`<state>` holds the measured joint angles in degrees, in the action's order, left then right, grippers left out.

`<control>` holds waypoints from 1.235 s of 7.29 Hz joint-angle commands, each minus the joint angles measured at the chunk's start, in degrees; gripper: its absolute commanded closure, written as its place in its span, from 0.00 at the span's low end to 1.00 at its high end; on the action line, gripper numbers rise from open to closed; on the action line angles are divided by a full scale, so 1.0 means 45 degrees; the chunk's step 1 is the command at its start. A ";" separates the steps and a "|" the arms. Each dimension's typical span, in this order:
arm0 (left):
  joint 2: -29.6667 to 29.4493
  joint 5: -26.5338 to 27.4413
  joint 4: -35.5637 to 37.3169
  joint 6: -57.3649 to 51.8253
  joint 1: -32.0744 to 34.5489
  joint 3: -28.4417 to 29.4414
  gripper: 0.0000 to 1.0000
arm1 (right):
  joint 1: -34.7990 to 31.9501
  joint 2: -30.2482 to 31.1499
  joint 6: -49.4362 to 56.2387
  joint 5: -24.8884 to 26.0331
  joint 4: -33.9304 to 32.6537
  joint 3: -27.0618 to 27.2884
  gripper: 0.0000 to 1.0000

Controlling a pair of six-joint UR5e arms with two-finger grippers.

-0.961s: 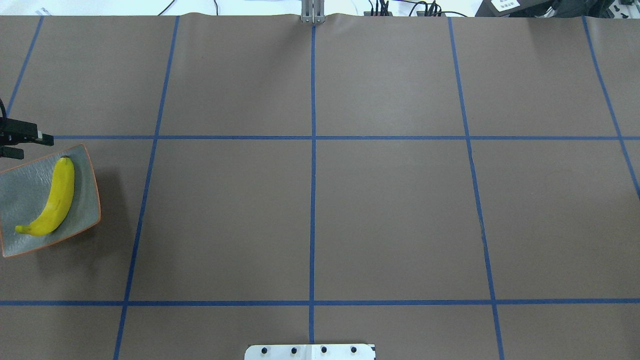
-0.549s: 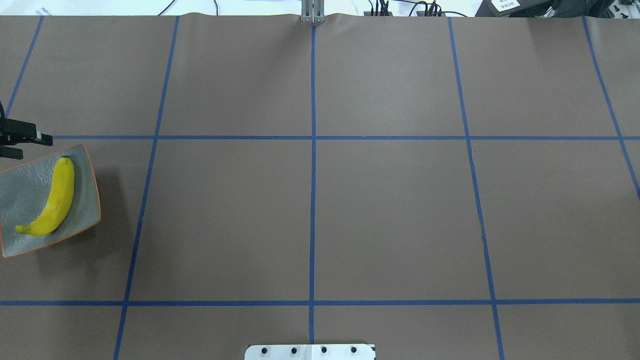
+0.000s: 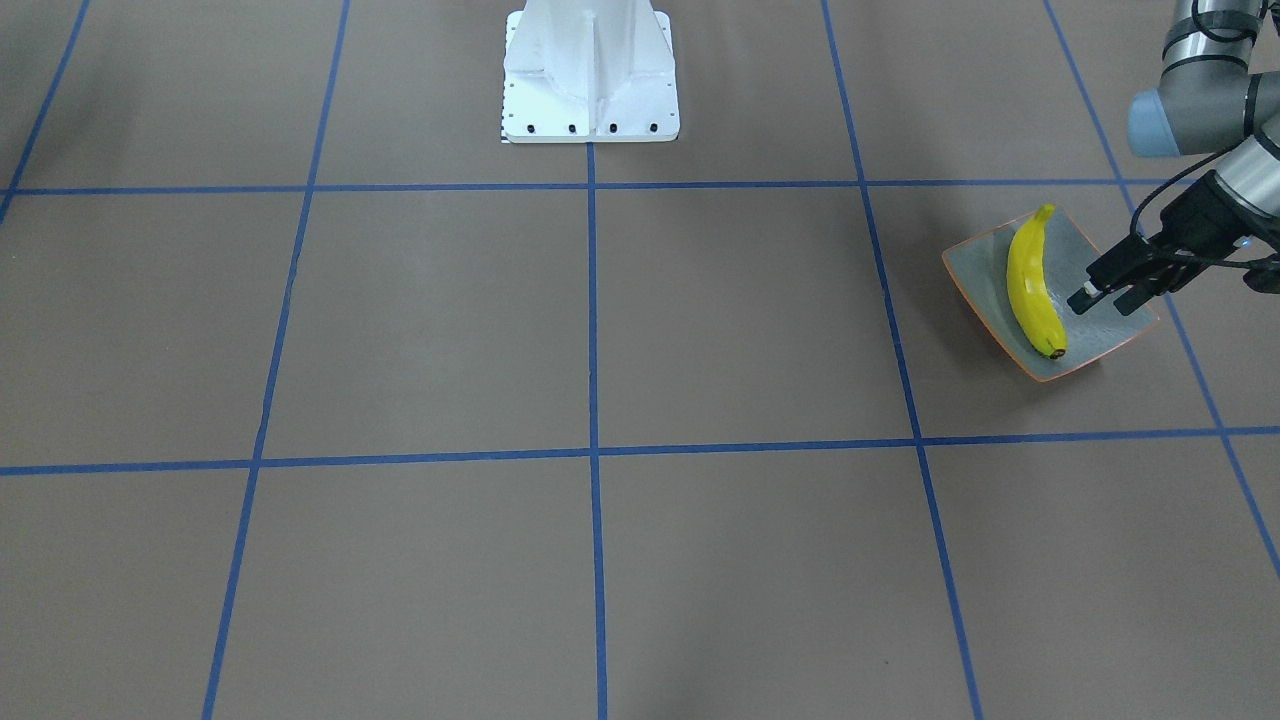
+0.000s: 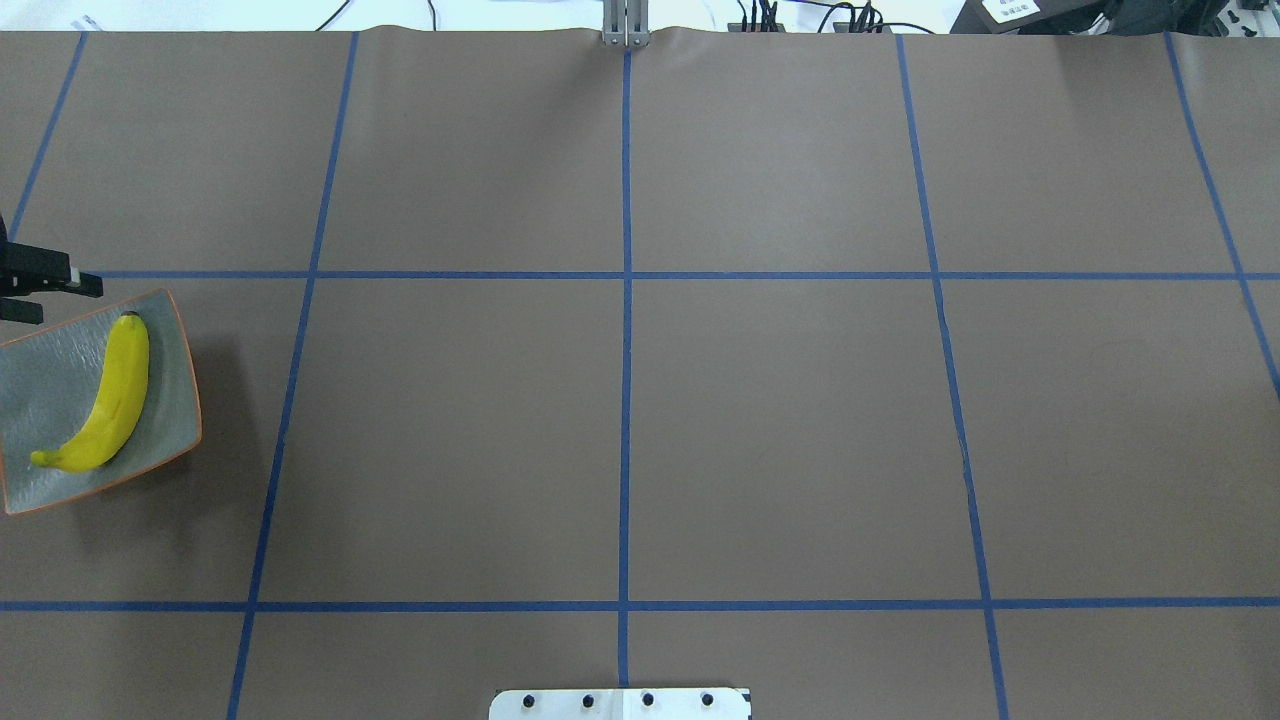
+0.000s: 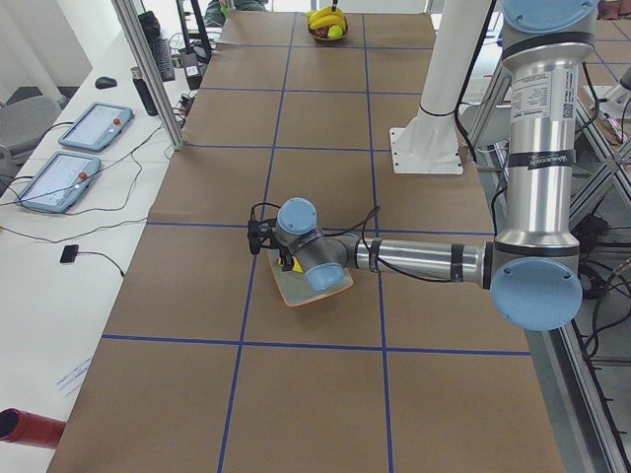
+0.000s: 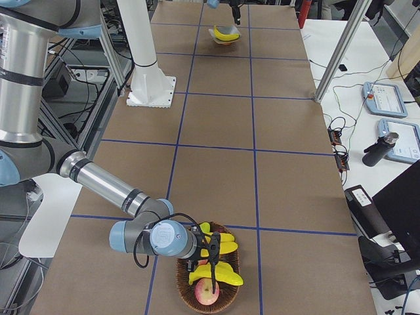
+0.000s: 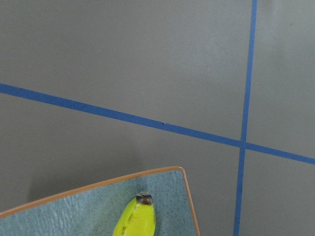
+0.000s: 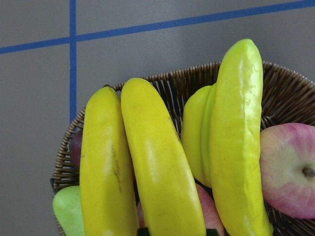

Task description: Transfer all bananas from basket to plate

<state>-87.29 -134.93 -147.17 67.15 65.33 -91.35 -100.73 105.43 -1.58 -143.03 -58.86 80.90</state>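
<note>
Left end of table:
- One banana [image 3: 1030, 285] lies along the plate [image 3: 985, 280], dark tip toward the far corner, resting free.
- The left gripper [image 3: 1100, 298] hangs above that corner with its fingers spread and nothing between them, clear of the fruit.

Change over the last second:
- In the overhead view the left gripper has drifted slightly outward, toward the table's edge.
- Banana and plate have not shifted at all.
- This reads as a finished release with the arm hovering nearly still, so one banana counts as delivered.

Right end of table:
- The basket [image 8: 285, 98] still holds at least three bananas [image 8: 152, 162], packed side by side over an apple [image 8: 290, 167].
- The right gripper [image 6: 207, 257] sits low over the pile.
- Its wrist camera shows only dark slivers at the bottom edge, so it cannot be told whether its fingers are apart or closed.

Judgement:
- The task is early, with most of the fruit still to move.
- The next pick probably falls to the right arm.
- Basket and plate stand well apart, so each banana has a long carry.
</note>
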 commanded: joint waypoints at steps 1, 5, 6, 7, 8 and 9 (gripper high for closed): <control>-0.0016 0.0042 -0.0009 0.0000 -0.0025 0.0006 0.01 | -0.0250 0.0087 0.0290 -0.0052 -0.0007 0.0302 1.00; -0.0152 0.0004 0.0010 0.0019 -0.0025 -0.0033 0.01 | -0.0622 0.0107 0.0703 -0.0052 -0.0084 0.1157 1.00; -0.0172 0.0023 0.0010 0.0019 -0.0044 -0.0014 0.01 | -0.0700 0.0107 0.0703 -0.0052 -0.0820 0.1819 1.00; -0.0191 0.0004 0.0010 0.0019 -0.0044 -0.0033 0.01 | -0.0778 0.0049 0.0703 -0.0052 -0.2123 0.3083 1.00; -0.0192 0.0003 0.0010 0.0019 -0.0025 -0.0033 0.01 | -0.0817 0.0068 0.0722 0.0064 -0.3315 0.4140 1.00; -0.0211 0.0003 0.0010 0.0019 -0.0044 -0.0014 0.01 | -0.0818 0.0068 0.0664 0.0027 -0.3424 0.4363 1.00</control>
<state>-88.16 -134.90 -147.13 67.24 65.16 -91.47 -104.29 105.75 1.58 -142.96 -71.21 97.30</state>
